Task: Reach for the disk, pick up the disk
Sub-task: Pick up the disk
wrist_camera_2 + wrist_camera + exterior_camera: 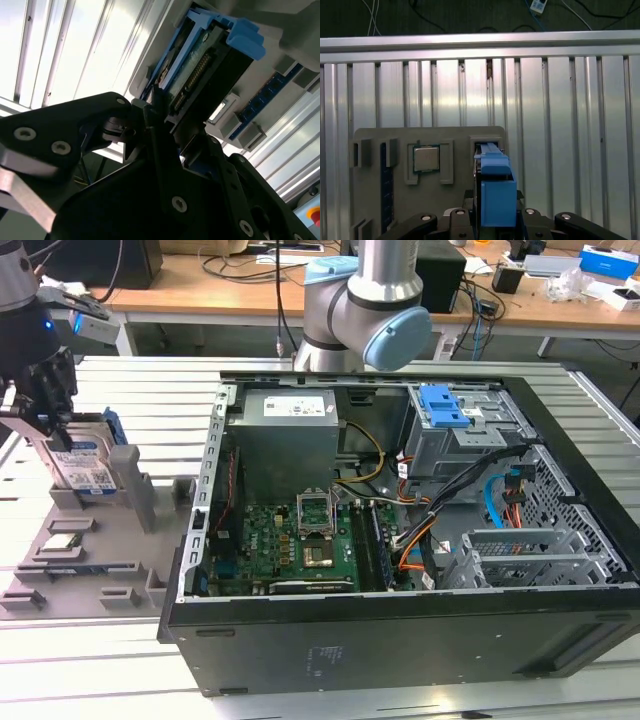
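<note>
The disk point(88, 468) stands on edge in a slot of the grey fixture point(110, 575) at the exterior view's left, its white-and-blue label facing out and its blue bracket round the edges. My gripper point(45, 430) has come down over its top, one finger on each side. In the second wrist view the black fingers point(152, 117) press against the sides of the disk point(200, 65), and my gripper point(175, 125) is shut on it. In the first wrist view the disk's blue bracket point(495, 190) sits between the finger links of my gripper point(495, 220). The disk is still seated in the slot.
A small silver chip point(426, 158) lies in a pocket of the fixture beside the disk, also seen as the chip point(65, 542). An open computer case point(400, 640) lies at the exterior view's right, with a grey drive cage and its blue latch point(445, 405). The surface is ribbed aluminium.
</note>
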Controlling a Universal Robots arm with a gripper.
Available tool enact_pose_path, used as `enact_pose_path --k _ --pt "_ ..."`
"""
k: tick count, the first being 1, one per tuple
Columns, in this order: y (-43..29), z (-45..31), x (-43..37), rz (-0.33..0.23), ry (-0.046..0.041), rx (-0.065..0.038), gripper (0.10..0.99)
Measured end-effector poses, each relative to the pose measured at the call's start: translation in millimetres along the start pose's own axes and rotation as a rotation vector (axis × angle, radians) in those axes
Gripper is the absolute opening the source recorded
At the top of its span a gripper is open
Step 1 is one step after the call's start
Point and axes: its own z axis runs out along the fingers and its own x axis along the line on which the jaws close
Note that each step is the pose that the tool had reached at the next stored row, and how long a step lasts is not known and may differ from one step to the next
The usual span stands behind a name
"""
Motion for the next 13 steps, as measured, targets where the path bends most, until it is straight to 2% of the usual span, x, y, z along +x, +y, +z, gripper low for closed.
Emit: enact_pose_path --k 10,13 --pt "0.0 -17.6 0.1 0.000 0.0000 0.000 0.365" --pt "-0.1 -27.1 0.1 0.000 0.0000 -0.001 0.365"
